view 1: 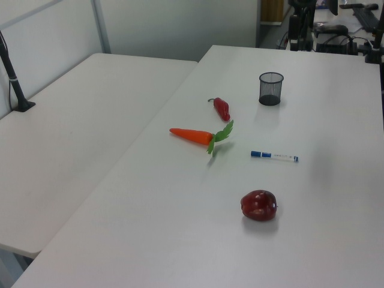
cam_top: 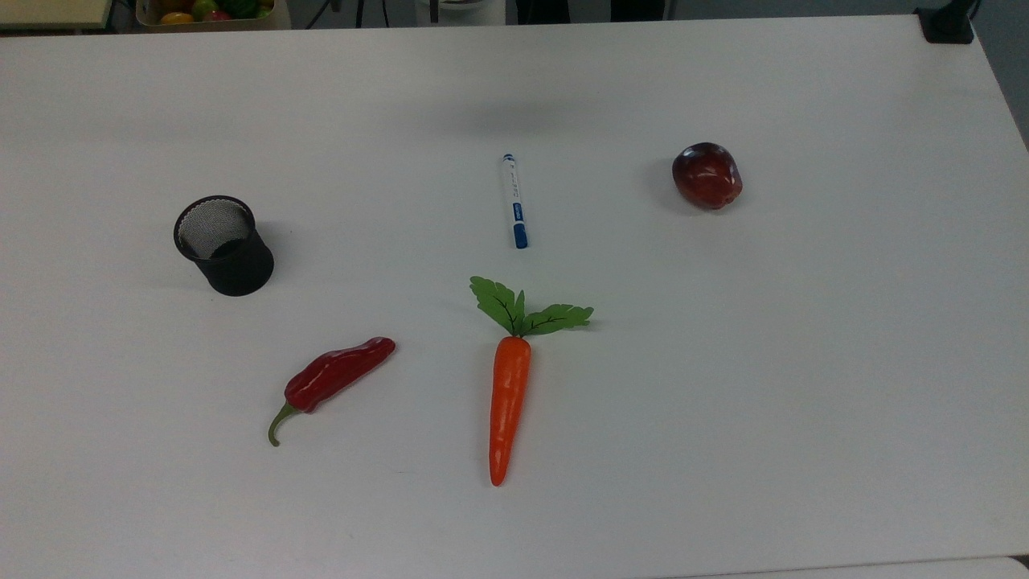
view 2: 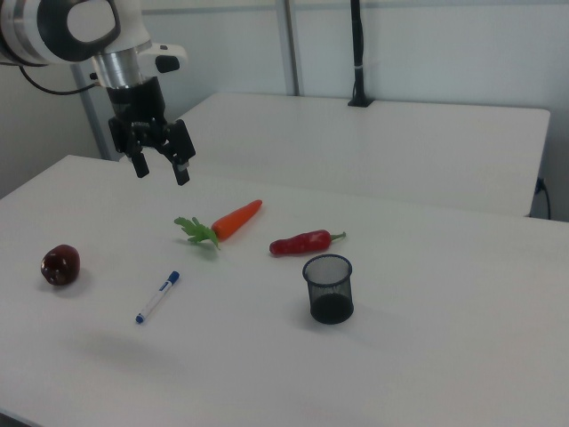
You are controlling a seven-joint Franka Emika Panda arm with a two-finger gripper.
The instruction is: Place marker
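The marker [cam_top: 514,201] lies flat on the white table, white-bodied with a blue cap pointing toward the carrot's leaves. It also lies between the carrot and the apple in the left view [view 1: 273,156], and on the table in the right view [view 2: 157,296]. My gripper [view 2: 160,171] hangs high above the table in the right view, open and holding nothing, well above and behind the marker.
A black mesh cup [cam_top: 223,244] stands at the top view's left. A red chili pepper [cam_top: 334,378] and an orange carrot [cam_top: 508,400] lie nearer the front edge. A dark red apple [cam_top: 707,175] sits at the top view's right. A second table [view 1: 72,132] adjoins.
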